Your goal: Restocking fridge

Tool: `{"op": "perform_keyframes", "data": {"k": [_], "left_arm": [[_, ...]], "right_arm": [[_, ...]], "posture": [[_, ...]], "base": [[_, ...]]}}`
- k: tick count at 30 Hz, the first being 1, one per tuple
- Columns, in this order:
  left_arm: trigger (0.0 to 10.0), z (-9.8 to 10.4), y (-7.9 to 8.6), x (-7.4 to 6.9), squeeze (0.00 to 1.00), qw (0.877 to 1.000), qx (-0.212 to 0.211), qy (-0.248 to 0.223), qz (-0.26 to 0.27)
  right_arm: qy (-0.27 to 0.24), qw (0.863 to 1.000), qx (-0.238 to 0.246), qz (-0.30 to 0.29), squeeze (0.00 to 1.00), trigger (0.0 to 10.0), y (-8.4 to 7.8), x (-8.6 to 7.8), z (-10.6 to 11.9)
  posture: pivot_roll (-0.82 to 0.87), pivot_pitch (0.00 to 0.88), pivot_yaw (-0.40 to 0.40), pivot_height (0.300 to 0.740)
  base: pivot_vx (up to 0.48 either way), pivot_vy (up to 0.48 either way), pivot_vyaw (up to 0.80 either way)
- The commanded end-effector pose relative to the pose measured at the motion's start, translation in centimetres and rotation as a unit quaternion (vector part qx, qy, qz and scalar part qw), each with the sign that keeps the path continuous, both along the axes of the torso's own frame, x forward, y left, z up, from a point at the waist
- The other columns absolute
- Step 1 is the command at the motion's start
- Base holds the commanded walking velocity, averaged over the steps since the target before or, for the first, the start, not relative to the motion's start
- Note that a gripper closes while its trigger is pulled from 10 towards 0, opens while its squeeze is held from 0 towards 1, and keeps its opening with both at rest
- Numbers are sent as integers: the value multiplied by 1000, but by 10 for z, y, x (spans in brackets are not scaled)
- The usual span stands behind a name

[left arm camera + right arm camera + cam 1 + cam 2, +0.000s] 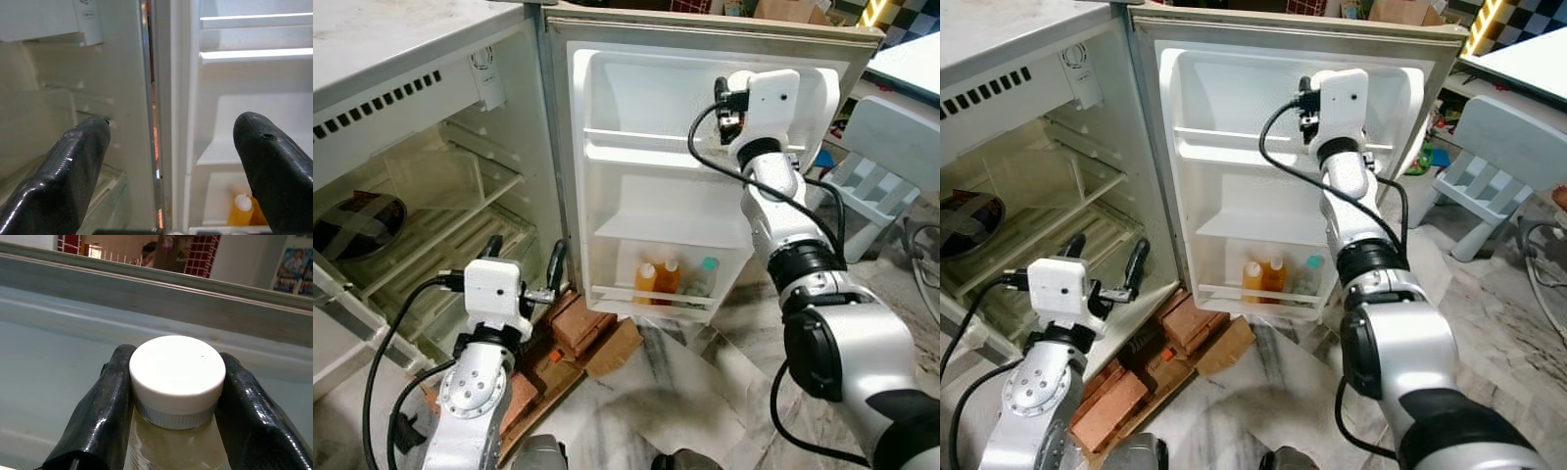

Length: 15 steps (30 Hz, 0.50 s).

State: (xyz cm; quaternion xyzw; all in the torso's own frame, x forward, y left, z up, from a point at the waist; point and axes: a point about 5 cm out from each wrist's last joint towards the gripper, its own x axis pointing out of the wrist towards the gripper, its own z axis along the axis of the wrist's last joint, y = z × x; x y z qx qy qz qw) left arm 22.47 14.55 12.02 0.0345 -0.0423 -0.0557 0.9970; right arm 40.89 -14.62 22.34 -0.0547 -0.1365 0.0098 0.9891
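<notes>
Three bottles [674,279] stand in the fridge door's [705,211] bottom shelf [651,300].

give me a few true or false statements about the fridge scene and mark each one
1. The right claw is closed on a bottle with a white cap. True.
2. The fridge door is closed. False: it stands wide open, its shelves in view.
3. The bottom door shelf holds two orange bottles and a clear bottle with a teal cap. True.
4. The left claw grips an orange bottle. False: its fingers are spread apart and hold nothing.
5. The right claw is raised near the top of the door. True.
6. Bricks lie on the floor by the fridge's base. True.
</notes>
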Motion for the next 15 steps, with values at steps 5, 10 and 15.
{"op": "perform_keyframes", "data": {"k": [5,10,15], "left_arm": [[10000,5,-3,3,0,1000,8,0,-6],[10000,5,-5,5,0,1000,9,0,-10],[10000,5,-6,9,0,1000,13,3,-16]], "right_arm": [[58,997,42,-37,0,10000,-16,2,-16],[50,996,57,-47,1000,10000,-22,3,-9],[21,997,49,-47,1000,10000,-26,5,8]], "posture": [[225,52,-66,740],[219,41,-59,740],[206,28,-51,740]], "base": [[0,0,0],[0,0,0],[0,0,0]]}}
